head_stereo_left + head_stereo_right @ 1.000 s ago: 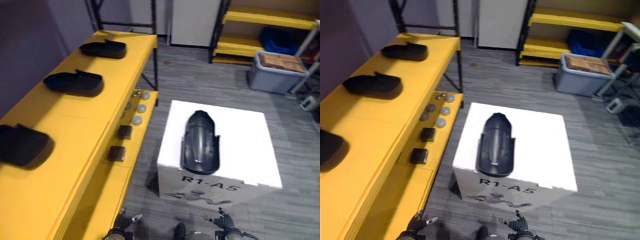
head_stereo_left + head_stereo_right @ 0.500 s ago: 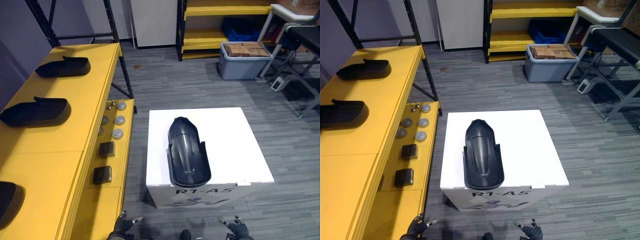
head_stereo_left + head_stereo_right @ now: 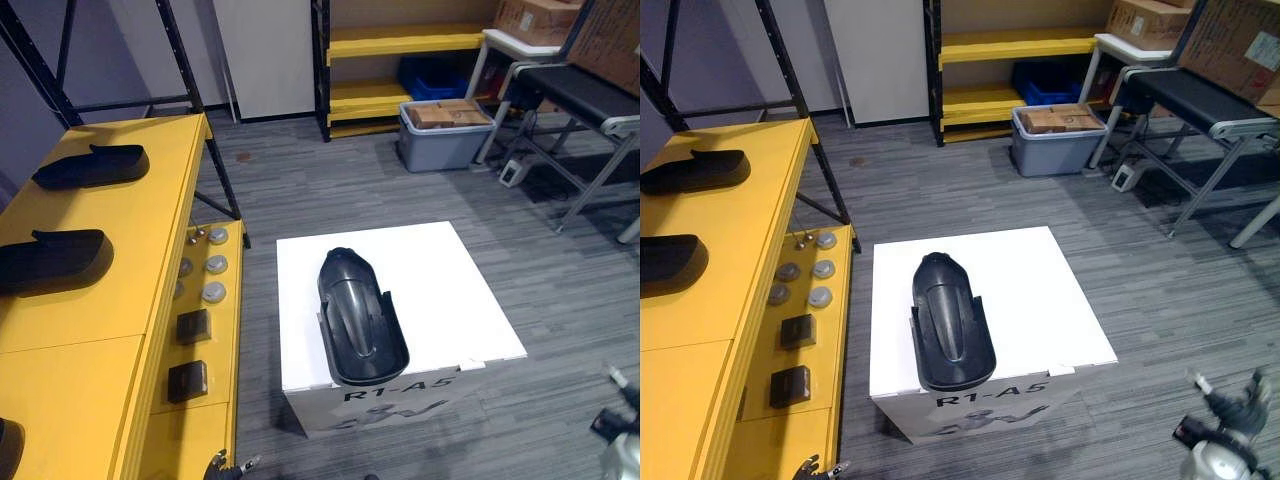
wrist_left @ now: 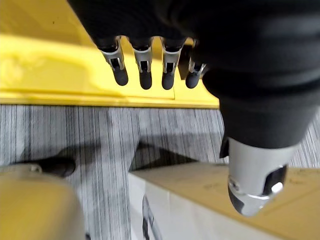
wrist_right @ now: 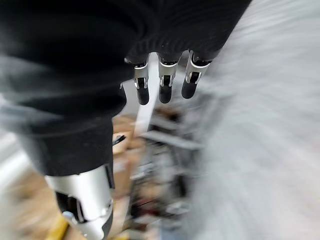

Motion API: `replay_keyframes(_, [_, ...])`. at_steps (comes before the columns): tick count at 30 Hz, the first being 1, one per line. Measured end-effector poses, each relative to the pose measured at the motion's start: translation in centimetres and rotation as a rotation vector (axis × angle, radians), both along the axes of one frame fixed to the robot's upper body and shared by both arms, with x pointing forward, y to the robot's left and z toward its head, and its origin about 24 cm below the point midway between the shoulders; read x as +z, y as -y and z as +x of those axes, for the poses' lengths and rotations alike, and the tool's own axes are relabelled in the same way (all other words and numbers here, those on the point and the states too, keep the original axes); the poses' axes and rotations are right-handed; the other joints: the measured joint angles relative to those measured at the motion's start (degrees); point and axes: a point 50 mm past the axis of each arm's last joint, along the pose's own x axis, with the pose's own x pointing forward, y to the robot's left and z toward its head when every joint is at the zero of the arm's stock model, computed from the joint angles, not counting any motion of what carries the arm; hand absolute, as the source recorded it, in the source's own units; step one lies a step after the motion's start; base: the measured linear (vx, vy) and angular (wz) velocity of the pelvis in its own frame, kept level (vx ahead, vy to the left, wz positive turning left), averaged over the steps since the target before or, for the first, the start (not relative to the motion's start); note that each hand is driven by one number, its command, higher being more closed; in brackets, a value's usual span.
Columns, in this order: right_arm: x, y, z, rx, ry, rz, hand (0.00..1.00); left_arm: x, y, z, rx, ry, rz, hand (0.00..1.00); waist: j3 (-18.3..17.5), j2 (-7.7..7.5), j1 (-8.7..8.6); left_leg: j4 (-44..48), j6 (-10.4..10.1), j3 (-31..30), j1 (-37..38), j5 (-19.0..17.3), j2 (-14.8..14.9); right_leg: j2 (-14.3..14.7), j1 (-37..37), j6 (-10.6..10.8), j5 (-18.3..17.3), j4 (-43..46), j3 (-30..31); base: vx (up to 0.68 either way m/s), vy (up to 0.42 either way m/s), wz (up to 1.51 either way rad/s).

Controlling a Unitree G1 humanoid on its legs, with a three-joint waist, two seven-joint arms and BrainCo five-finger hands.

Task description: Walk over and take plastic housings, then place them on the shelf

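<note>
Ahead of both hands, and nearer the left hand (image 3: 226, 466) than the right hand (image 3: 1228, 414), a black plastic housing (image 3: 360, 325) lies lengthwise on top of a white box (image 3: 450, 290). Its wide open end is turned toward the hands and sits close to the box's near edge. It is well apart from either hand.

The left hand hangs low beside the foot of the yellow shelf (image 3: 120, 260). In its wrist view the fingers (image 4: 145, 75) are straight and loosely spread, the thumb (image 4: 255, 180) stands apart from them, and nothing is held. The shelf's yellow edge shows past the fingertips and a corner of the white box lies by the thumb.

The right hand hovers over the grey floor (image 3: 560, 280), off to the outer side of the box. Its fingers (image 5: 165, 87) are straight and empty too.

Farther forward of the left hand, two black housings (image 3: 90, 166) (image 3: 55, 262) rest on the shelf's top level. On the lower level between them and the box lie round caps (image 3: 213, 292) and dark blocks (image 3: 192, 326). Far beyond both hands stands a grey bin (image 3: 440, 140).
</note>
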Motion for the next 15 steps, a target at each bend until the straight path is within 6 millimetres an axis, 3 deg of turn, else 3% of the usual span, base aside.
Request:
replay_keyframes(2, [1.5, -1.6, 1.3, 0.084, 0.066, -0.045, 0.0, 0.0, 0.1, 0.1, -0.006, 0.003, -0.003, 0.0, 0.2, -0.33, 0.12, -0.18, 0.2, -0.12, 0.09, 0.13, 0.06, 0.1, 0.15, -0.06, 0.45, -0.35, 0.03, -0.07, -0.006, -0.03])
replay_keyframes(4, [3.5, -5.1, 3.8, 0.245, 0.153, -0.09, 0.0, 0.0, 0.2, 0.1, -0.022, 0.005, -0.009, 0.0, 0.18, -0.3, 0.2, -0.36, 0.33, -0.21, 0.07, 0.27, 0.08, 0.12, 0.14, 0.02, 0.57, -0.56, 0.01, -0.12, -0.002, -0.03])
replay_keyframes(5, [3.8, -6.1, 4.4, 0.291, 0.169, -0.098, 0.0, 0.0, 0.2, 0.2, -0.027, 0.007, -0.008, 0.0, 0.18, -0.31, 0.25, -0.42, 0.34, -0.34, 0.01, 0.3, 0.08, 0.13, 0.13, 0.12, 0.53, -0.65, -0.04, -0.11, -0.002, 0.03])
replay_keyframes(7, [4.6, -10.1, 6.0, 0.475, 0.214, -0.114, 0.0, 0.1, 0.3, 0.5, -0.059, 0.016, -0.005, 0.0, 0.17, -0.35, 1.0, -0.67, 0.32, -0.81, -0.4, 0.53, 0.09, 0.11, -0.35, 0.41, 0.5, -0.67, -0.3, -0.06, -0.007, 0.07])
replay_keyframes(11, [3.4, -14.2, 7.2, 0.642, 0.188, -0.086, 0.0, 0.1, 0.3, 0.6, -0.067, 0.019, -0.006, 0.0, 0.19, -0.41, 1.91, -1.39, 0.18, -2.68, -0.52, 1.41, 0.03, -0.05, -0.25, -0.06, 0.88, -0.39, -2.17, 0.02, -0.007, 0.24])
replay_keyframes(13, [2.0, -16.7, 7.5, 0.739, 0.141, -0.045, 0.0, 0.1, 0.2, 0.4, -0.066, 0.015, -0.005, 0.0, 0.18, -0.33, 3.09, -1.46, 0.2, -3.08, -0.54, 1.59, 0.07, -0.02, -0.16, -0.05, 0.88, -0.34, -3.02, 0.05, 0.013, 0.13])
replay_keyframes(15, [0.4, -18.1, 7.7, 0.79, 0.071, -0.034, 0.0, 0.1, 0.2, 0.3, -0.066, 0.011, -0.003, 0.0, 0.29, -0.47, 3.14, -1.46, 0.23, -3.85, -0.43, 1.63, 0.04, -0.04, 0.28, -0.04, 0.87, -0.34, -3.45, 0.05, 0.027, 0.18])
